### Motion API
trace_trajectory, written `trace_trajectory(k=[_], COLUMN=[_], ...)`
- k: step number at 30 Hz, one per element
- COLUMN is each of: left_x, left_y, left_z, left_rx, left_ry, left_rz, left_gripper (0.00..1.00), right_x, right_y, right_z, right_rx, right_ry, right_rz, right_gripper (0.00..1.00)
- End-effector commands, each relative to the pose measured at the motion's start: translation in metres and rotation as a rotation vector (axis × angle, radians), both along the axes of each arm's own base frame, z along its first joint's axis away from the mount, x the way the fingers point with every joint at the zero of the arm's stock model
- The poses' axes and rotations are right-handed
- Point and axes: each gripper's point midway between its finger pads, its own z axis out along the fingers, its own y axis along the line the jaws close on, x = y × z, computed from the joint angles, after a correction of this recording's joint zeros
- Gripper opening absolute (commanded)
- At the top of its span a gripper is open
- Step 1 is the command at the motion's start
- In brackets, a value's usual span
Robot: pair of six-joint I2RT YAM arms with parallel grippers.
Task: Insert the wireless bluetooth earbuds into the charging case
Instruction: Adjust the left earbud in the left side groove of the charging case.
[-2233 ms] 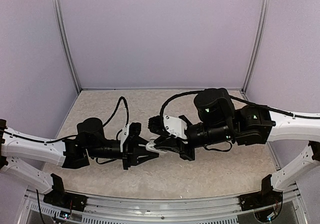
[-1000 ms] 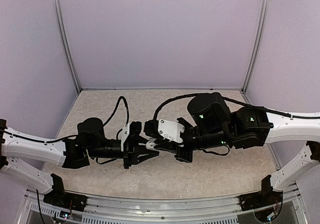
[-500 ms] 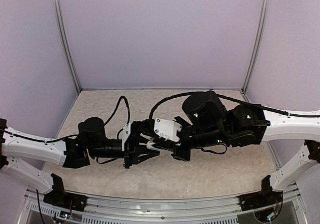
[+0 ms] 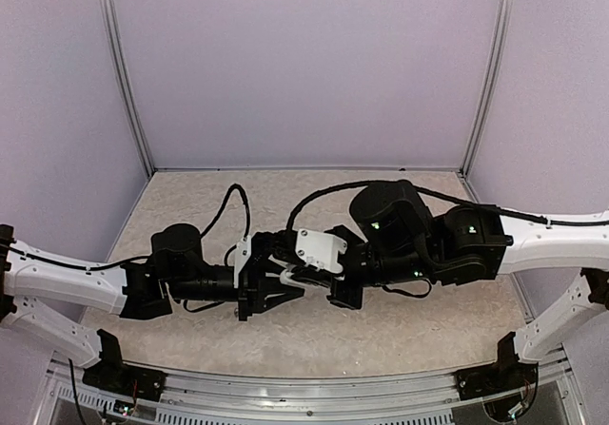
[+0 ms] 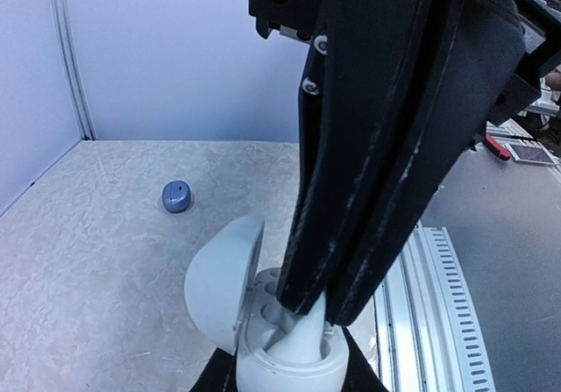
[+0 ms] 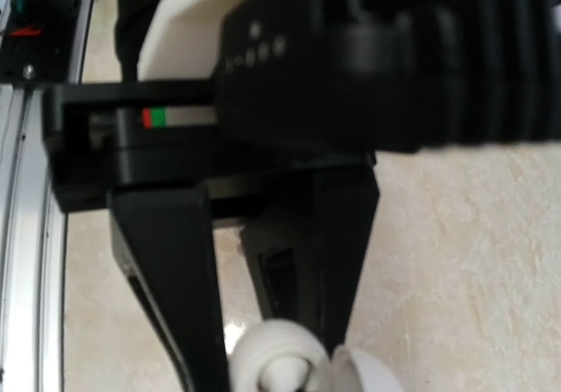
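Note:
My left gripper [image 4: 283, 288] is shut on the base of the white charging case [image 5: 289, 367], held above the table with its lid [image 5: 219, 278] swung open to the left. A white earbud [image 5: 308, 339] stands in the case's right-hand socket, narrow end up. My right gripper [image 5: 326, 311] comes down from above with its black fingers shut together, the tips touching the earbud's top. In the right wrist view the left gripper's fingers [image 6: 166, 278] flank the case [image 6: 263, 350]; the right gripper's own tips do not show there.
A small blue-grey rounded object [image 5: 176, 196] lies on the beige tabletop [image 4: 400, 330] beyond the case. An aluminium rail [image 5: 429, 304] runs along the table's near edge. Purple walls [image 4: 304, 64] enclose the back and sides.
The right arm has moved only slightly at the case in the left gripper, and its fingers have closed tighter. The left arm has stayed put.

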Motion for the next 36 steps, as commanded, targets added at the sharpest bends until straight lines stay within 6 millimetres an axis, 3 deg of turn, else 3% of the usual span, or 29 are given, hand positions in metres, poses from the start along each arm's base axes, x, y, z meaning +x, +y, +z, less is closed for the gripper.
trace_trajectory(k=[1, 7, 23, 31, 36], left_x=[-0.007, -0.01, -0.014, -0.017, -0.013], left_y=[0.002, 0.003, 0.0, 0.001, 0.003], left_z=[0.031, 0.036, 0.043, 0.038, 0.036], left_rx=[-0.104, -0.123, -0.12, -0.111, -0.113], left_ry=[-0.044, -0.049, -0.073, -0.075, -0.063], left_rz=[-0.034, -0.049, -0.074, -0.078, -0.06], left_gripper=[0.0, 0.0, 0.0, 0.0, 0.0], right_x=[-0.002, -0.004, 0.001, 0.01, 0.01], right_y=[-0.007, -0.01, -0.006, -0.009, -0.008], right_z=[0.015, 0.01, -0.041, -0.032, -0.017], right_rx=[0.095, 0.125, -0.025, -0.016, 0.008], right_ry=[0.0, 0.039, 0.141, 0.128, 0.115], right_rz=[-0.007, 0.019, 0.028, 0.013, 0.019], right_gripper=[0.0, 0.0, 0.0, 0.0, 0.13])
